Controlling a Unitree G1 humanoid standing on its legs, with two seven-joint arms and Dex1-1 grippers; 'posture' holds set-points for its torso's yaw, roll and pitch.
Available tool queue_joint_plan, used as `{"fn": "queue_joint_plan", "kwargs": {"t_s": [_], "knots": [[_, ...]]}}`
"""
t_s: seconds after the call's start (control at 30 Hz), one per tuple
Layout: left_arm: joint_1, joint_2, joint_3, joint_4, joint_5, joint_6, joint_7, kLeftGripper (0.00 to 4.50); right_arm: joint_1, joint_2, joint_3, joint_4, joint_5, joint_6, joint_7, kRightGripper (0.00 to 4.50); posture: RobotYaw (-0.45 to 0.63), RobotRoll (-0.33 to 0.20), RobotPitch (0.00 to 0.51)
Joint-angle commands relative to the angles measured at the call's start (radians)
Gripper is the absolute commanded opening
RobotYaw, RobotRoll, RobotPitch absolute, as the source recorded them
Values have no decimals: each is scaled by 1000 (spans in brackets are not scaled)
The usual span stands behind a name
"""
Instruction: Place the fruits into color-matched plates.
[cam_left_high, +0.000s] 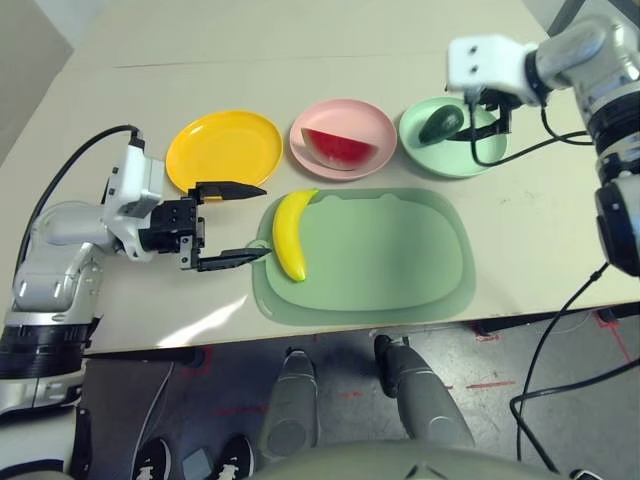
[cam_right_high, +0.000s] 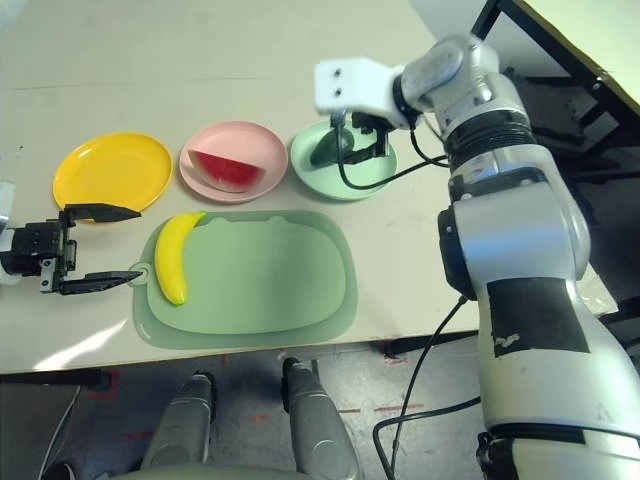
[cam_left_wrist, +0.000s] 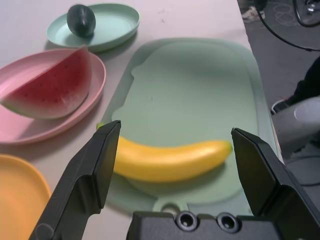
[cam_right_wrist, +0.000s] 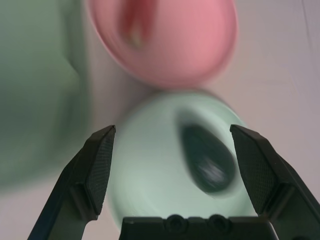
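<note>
The yellow banana (cam_left_high: 292, 233) lies on the left edge of the pale green mat (cam_left_high: 380, 260). My left gripper (cam_left_high: 266, 220) stands open just left of the banana, its fingers pointing at it and apart from it; the left wrist view shows the banana (cam_left_wrist: 170, 157) between and beyond the fingers. The yellow plate (cam_left_high: 224, 148) holds nothing. A watermelon wedge (cam_left_high: 340, 150) rests in the pink plate (cam_left_high: 342, 118). The dark green avocado (cam_left_high: 441, 125) lies in the mint green plate (cam_left_high: 440, 160). Over that plate my right gripper (cam_left_high: 480, 118) hangs open, above the avocado (cam_right_wrist: 207, 160) and holding nothing.
The three plates stand in a row behind the mat. The table's front edge (cam_left_high: 330, 335) runs just below the mat. Black cables (cam_left_high: 560, 140) trail from my right arm across the table's right side. A black frame (cam_right_high: 560, 60) stands to the right of the table.
</note>
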Motion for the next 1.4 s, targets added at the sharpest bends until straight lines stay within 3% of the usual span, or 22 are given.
{"fn": "queue_joint_plan", "kwargs": {"t_s": [0.03,0.1,0.2,0.33,0.47,0.63,0.93,1.03,1.4], "knots": [[-27,30,-9,37,27,-38,-55,4500,263,-75,-19,-392,272,387,64,4455,-5,0,267],[-49,47,-29,67,57,-73,-88,4500,434,-82,-80,-614,362,564,53,4455,-9,0,268],[-97,61,-67,114,92,-129,-133,4500,653,-54,-154,-821,467,651,-19,4455,-14,0,268],[-202,96,-167,211,86,-225,-143,4500,855,33,-192,-987,506,516,-113,4455,-5,0,262],[-368,130,-313,328,89,-369,-143,4500,969,122,-193,-1073,545,411,-159,4455,-1,0,255],[-587,156,-601,506,171,-695,-143,4500,1043,195,-175,-1083,542,260,-191,4455,-11,0,247],[-833,31,-969,766,275,-1140,-143,4500,1113,250,-119,-913,440,-161,-199,4455,-62,0,238],[-884,-23,-1020,822,268,-1190,-143,4500,1132,269,-110,-860,417,-244,-229,4455,-78,0,234],[-947,-84,-1122,914,243,-1232,-143,4500,1187,263,-95,-885,415,-258,-337,4455,-129,0,222]]}}
